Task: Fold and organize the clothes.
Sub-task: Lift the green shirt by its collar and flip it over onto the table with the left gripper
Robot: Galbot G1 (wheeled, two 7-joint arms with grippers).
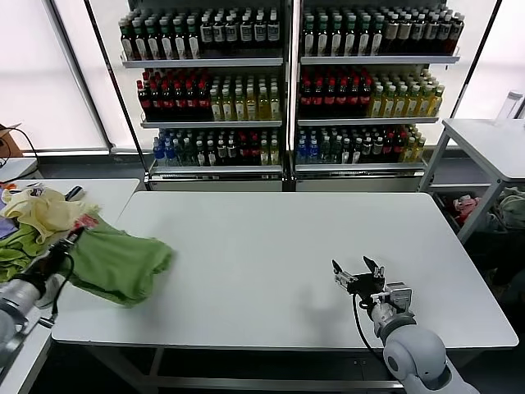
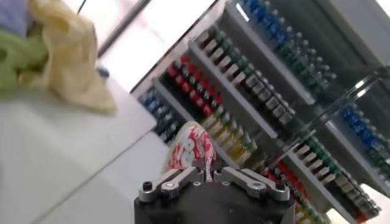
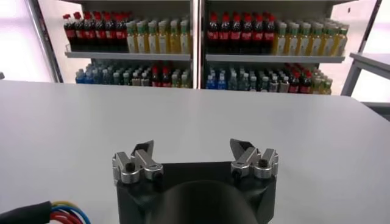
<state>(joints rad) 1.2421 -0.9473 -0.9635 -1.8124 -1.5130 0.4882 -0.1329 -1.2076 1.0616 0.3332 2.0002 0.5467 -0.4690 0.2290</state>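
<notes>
The lime-green T-shirt (image 1: 123, 261) hangs crumpled from the left gripper over the left end of the white table (image 1: 271, 263), a loose bunch rather than a flat spread; its long axis runs on a slant, from the table's left edge near the red-and-white printed patch (image 1: 85, 222) down toward the front of the table and the middle, where the bulk of the cloth ends in a rounded fold; the left gripper (image 1: 72, 236) sits at the shirt's upper left end, jaws closed on the cloth, and in the left wrist view the printed fabric (image 2: 192, 149) rises right out from between the pinched fingers (image 2: 167, 181); to the left of the shirt, on the neighbouring table surface, lie a pale yellow garment (image 1: 45, 209) and a brighter, yellower green cloth (image 1: 16, 254), the yellow one on top; the right gripper (image 1: 358, 276) rests low over the bare table well to the right of the shirt, jaws spread wide with nothing between them, as the right wrist view (image 3: 194, 159) also shows; shelves of bottles (image 1: 287, 82) stand behind the table.
</notes>
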